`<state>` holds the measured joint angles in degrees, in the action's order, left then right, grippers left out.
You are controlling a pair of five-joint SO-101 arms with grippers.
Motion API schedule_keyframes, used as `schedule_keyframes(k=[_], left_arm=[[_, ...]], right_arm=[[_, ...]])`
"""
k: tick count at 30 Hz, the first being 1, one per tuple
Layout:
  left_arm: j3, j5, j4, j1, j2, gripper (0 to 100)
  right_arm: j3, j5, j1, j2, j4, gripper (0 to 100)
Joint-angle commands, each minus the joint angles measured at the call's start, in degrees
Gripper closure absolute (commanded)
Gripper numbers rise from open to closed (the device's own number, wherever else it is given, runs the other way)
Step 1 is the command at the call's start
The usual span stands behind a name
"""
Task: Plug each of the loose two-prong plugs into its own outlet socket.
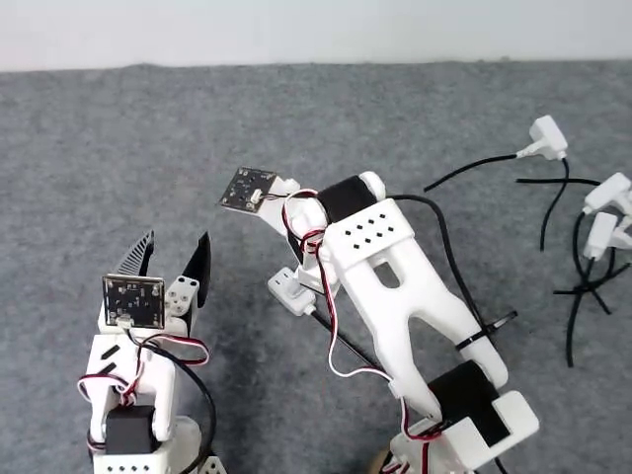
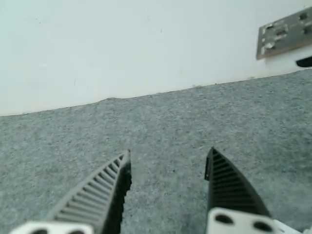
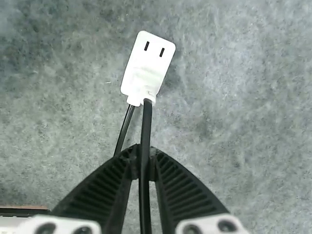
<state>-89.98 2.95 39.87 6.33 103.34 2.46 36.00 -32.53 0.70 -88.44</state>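
On the grey carpet (image 3: 243, 97), the right gripper (image 3: 142, 155) pinches the black cord (image 3: 145, 122) just behind the white socket (image 3: 147, 66); the left gripper (image 2: 168, 170) is spread. Pull gently: this cord grip likely lets the socket swivel.

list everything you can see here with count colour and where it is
white plastic two-slot outlet socket: one, white, just beyond the right gripper
thin black cord: one, black, from the socket back between the right fingers
white plastic connectors on black cords: at least three, white, right edge of high view
grey felt mat: one, grey, covers the table
left gripper: one, black fingers open, above bare mat
right gripper: one, black fingers shut on the cord
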Motion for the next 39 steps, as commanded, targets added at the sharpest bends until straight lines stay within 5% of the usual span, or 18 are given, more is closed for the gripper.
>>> schedule_keyframes(k=[1,19,39], left_arm=[[0.5,0.4,-1.6,0.2,1.0,76],[-0.7,0.7,-2.7,0.1,1.0,76],[-0.7,0.8,-2.7,0.0,1.0,76]], right_arm=[[-0.3,0.2,-0.2,0.3,-0.1,99.0],[4.7,0.0,-0.3,0.2,3.3,98.9],[10.8,-5.0,-3.7,-6.5,19.6,98.8]])
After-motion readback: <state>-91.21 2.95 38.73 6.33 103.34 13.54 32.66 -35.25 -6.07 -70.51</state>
